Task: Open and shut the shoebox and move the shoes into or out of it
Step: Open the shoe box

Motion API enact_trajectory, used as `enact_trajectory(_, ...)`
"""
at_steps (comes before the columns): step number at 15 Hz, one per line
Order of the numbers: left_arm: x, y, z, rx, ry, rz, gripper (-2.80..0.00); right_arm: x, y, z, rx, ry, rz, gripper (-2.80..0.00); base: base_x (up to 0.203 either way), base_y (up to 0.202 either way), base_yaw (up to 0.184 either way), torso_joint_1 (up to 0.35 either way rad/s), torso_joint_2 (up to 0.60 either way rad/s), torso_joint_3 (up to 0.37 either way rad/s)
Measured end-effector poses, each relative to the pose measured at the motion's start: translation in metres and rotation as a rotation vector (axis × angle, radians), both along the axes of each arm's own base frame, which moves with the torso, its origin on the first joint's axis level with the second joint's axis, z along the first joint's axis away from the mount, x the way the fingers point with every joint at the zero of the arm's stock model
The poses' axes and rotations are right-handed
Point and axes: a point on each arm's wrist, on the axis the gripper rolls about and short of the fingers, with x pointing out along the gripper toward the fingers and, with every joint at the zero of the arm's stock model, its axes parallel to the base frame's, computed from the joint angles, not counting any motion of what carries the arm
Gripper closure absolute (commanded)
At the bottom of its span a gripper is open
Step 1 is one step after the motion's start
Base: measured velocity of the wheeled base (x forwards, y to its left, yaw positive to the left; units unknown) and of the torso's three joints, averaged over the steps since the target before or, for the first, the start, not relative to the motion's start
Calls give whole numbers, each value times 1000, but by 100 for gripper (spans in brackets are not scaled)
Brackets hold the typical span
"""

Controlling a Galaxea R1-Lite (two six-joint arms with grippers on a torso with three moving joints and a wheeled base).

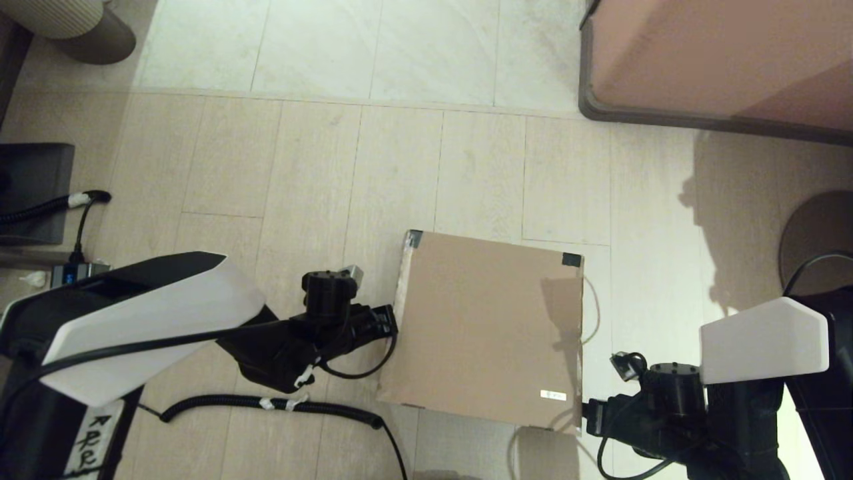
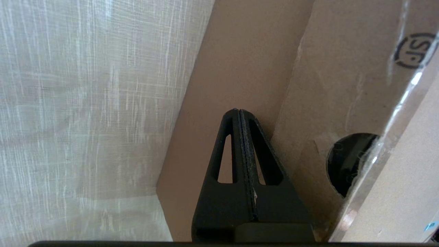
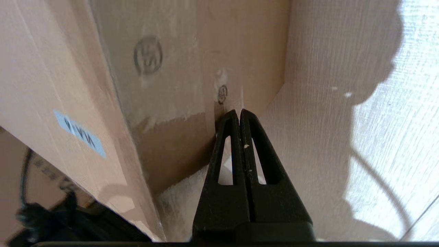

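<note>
The brown cardboard shoebox [image 1: 486, 327] sits on the wooden floor with its lid down, dark tape on its two far corners and a small white label [image 1: 552, 395] near the front right. My left gripper [image 1: 392, 323] is shut and empty, with its tips against the box's left side [image 2: 336, 85], beside a round hole [image 2: 349, 161]. My right gripper [image 1: 588, 415] is shut and empty at the box's front right corner, its tips [image 3: 239, 111] against the side wall [image 3: 171, 68] below the lid edge. The shoes are hidden.
A pinkish-brown furniture block with a grey base [image 1: 720, 60] stands at the back right. A black coiled cable [image 1: 280, 403] lies on the floor in front of the box. A power strip [image 1: 73, 273] is at the left, and a round dark base [image 1: 820, 240] at the right.
</note>
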Motion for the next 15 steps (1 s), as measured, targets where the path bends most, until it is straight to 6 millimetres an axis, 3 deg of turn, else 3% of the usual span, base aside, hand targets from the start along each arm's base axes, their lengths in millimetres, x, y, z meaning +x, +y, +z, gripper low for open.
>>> enact_trajectory(5,-10,1,14,-11,2,-5,0,-5,3,24,113,27,-51,0,0,0,0,0,0,0)
enact_trajectory(15,-38,11,74,-83,-25,9,0,-34,-1,80,290,35,-116,0,0,0,0,0,0,0)
